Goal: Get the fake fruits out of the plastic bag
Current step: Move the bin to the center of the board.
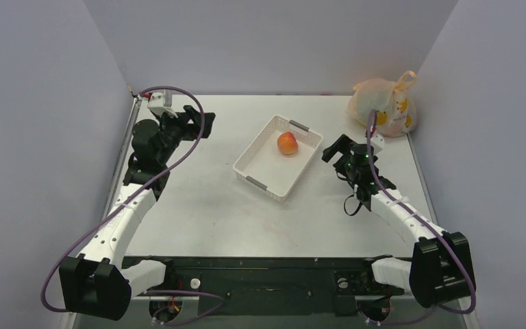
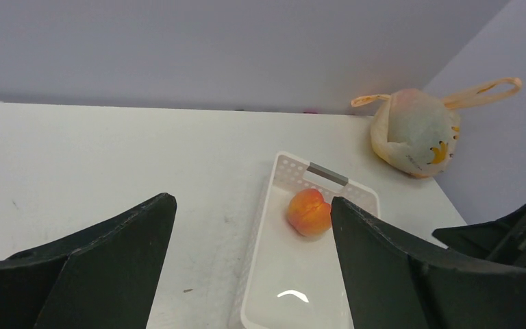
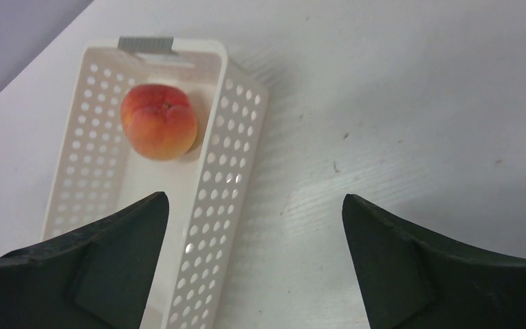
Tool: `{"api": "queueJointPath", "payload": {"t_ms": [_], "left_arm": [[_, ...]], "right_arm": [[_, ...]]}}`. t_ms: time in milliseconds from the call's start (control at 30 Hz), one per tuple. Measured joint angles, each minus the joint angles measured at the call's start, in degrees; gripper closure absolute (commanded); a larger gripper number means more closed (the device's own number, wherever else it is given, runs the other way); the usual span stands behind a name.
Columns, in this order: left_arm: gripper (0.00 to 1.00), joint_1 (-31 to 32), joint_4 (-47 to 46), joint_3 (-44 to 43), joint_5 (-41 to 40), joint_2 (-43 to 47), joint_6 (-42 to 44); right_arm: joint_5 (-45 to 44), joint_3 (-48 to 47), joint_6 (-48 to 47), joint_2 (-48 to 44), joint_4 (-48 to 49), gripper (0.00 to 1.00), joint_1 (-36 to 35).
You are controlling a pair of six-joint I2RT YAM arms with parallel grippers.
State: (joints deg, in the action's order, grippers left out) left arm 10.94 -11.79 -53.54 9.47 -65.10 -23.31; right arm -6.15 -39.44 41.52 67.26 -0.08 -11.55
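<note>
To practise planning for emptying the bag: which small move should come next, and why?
Probably swing the right gripper toward the translucent pale-orange plastic bag in the far right corner: that arm is nearer, its jaws stand open and empty, and the bag sits untouched.

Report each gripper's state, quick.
Left gripper: jaws open, holding nothing.
Right gripper: jaws open, holding nothing.
</note>
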Motion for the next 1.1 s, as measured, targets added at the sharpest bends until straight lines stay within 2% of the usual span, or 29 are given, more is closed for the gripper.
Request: {"api": "queueJointPath", "payload": {"t_ms": [100, 367, 567, 800, 1000, 1100], "left_arm": [[0.18, -0.55, -1.11, 0.0, 2.43, -0.5, -1.01], [0.18, -3.19, -2.34, 0.04, 5.42, -1.14, -3.04], [0.18, -3.89, -3.21, 0.04, 6.32, -1.53, -3.28], [0.18, -4.61, -3.78, 0.04, 7.3, -2.05, -3.63], [0.18, -4.61, -4.57, 0.42, 7.3, -2.03, -3.48], [0.18, -4.61, -4.74, 0.57, 7.3, -2.14, -3.45]], "right_arm": [[2.62, 2.08, 3.93, 4.24, 4.17, 0.07, -3.52], [1.7, 2.91, 12.07, 11.32, 16.61, 0.08, -12.28], [-0.57, -0.96, 15.89, 21.22, 21.92, 0.1, -17.33], [-3.74, -15.21, 18.97, 35.08, 25.24, 0.11, -24.94], [-5.18, -34.27, 20.2, 49.83, 25.64, 0.12, -29.86], [-4.83, -41.24, 19.82, 54.34, 24.35, 0.11, -31.01]]}}
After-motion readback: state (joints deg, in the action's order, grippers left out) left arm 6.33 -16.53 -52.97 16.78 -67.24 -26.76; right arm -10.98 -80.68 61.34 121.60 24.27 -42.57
